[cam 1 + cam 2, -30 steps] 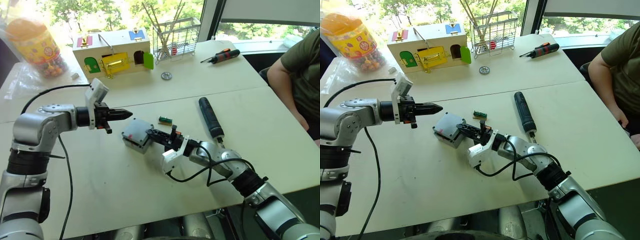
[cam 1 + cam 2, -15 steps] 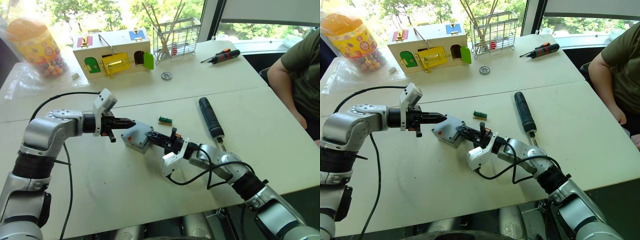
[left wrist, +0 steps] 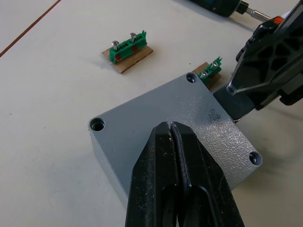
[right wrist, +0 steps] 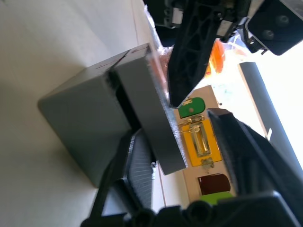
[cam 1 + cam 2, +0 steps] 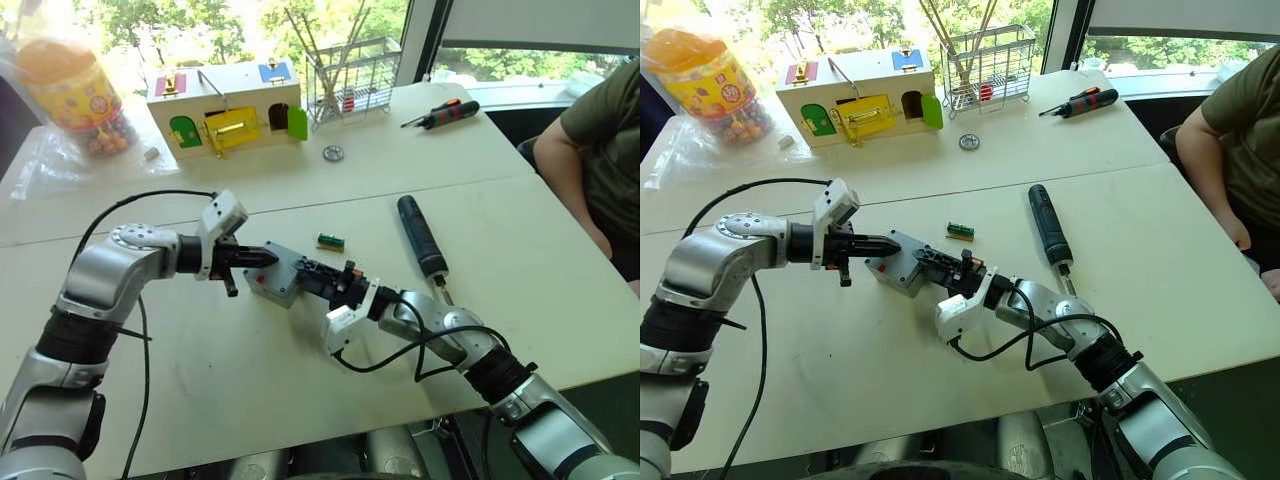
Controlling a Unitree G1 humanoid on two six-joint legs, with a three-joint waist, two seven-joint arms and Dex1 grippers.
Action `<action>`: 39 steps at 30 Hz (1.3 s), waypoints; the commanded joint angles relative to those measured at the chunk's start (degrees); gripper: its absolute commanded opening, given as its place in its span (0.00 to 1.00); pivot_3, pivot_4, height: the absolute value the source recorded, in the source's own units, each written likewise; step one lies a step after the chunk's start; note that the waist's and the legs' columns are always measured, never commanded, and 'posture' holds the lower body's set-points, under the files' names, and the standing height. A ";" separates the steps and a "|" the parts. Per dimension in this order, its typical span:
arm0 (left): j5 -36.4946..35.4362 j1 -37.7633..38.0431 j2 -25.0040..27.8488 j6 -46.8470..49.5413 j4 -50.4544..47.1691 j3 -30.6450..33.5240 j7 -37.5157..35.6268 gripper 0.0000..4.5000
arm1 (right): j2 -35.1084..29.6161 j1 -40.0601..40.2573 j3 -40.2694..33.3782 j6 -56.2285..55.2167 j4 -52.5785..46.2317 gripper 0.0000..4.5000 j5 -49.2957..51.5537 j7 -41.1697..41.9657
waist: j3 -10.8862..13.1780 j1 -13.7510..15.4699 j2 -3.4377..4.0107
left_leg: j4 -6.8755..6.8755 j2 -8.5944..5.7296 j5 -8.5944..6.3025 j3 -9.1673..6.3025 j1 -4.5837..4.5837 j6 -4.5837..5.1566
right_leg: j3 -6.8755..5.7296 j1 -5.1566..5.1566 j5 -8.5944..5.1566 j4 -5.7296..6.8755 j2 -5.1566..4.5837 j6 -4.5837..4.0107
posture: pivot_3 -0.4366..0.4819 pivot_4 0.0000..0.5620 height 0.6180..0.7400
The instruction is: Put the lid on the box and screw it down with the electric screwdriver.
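Left eye view shows you the scene best, so go through it from the left side. The left gripper (image 5: 262,258) has its two fingers pressed together, holding nothing, and its tip rests against the top of the lid (image 3: 175,123) near the middle. The lid already sits on the box (image 5: 272,287). In the left wrist view it lies flat, with three corner holes visible, and all three look empty. So the first part of your task seems done, but I cannot say that the lid is lined up exactly.

Next comes the right gripper (image 5: 316,274). Its fingers are spread, and in the right wrist view the lid's edge lies between them, one finger under it and one above. I judge that it steadies the box and lid more than it grips them.

Two small green terminal blocks with screws (image 3: 128,46) lie on the table (image 5: 300,390) just beside the box.

Farther right, the electric screwdriver (image 5: 421,235) lies alone on the table, its tip right beside the right arm. The screwing is therefore all left to do: you must free a gripper, pick up the tool and drive the screws.
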 commanded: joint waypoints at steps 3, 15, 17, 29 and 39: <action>3.59 2.40 -0.40 -1.40 1.69 -3.63 -0.48 0.00 | -1.27 1.97 0.08 0.43 -0.96 0.95 -0.35 1.05 | -0.34 0.28 -0.01 | -0.31 0.00 -0.03 0.00 0.77 0.03 | 0.01 0.72 -0.02 -0.22 0.00 -0.01 | 0.48 0.27 1.00; 8.26 3.61 -2.21 -5.79 5.72 -6.80 -0.86 0.00 | -3.56 5.07 -2.40 -1.12 -6.56 0.95 0.92 -0.96 | -0.59 1.88 -0.03 | -0.29 -0.03 -0.05 -0.03 0.82 0.07 | 0.09 0.65 -0.02 -0.33 0.00 -0.01 | 0.48 0.27 1.00; 8.73 3.47 -2.48 -6.12 6.39 -6.97 -0.69 0.00 | -4.32 5.57 -3.11 -1.51 -7.43 0.95 1.21 -1.13 | -0.62 2.01 -0.02 | -0.28 -0.04 -0.05 -0.03 0.83 0.07 | 0.10 0.69 -0.02 -0.37 0.00 -0.01 | 0.48 0.27 1.00; 10.95 3.65 -4.34 -6.25 7.50 -7.95 1.04 0.00 | -7.91 5.44 -3.44 -4.28 -9.42 0.95 5.16 6.27 | -0.78 2.62 0.01 | -0.28 0.03 -0.06 -0.06 0.98 0.09 | 0.10 1.16 -0.03 -0.79 0.12 0.00 | 0.48 0.27 1.00; 1.16 2.06 -5.90 -0.49 2.11 4.97 2.04 0.00 | -8.68 7.54 -9.33 -2.94 -14.82 0.95 19.50 16.01 | -0.77 2.69 -0.01 | -0.71 0.09 -0.08 -0.09 1.59 0.12 | 0.13 1.52 -0.07 -1.05 0.14 0.03 | 0.48 0.27 1.00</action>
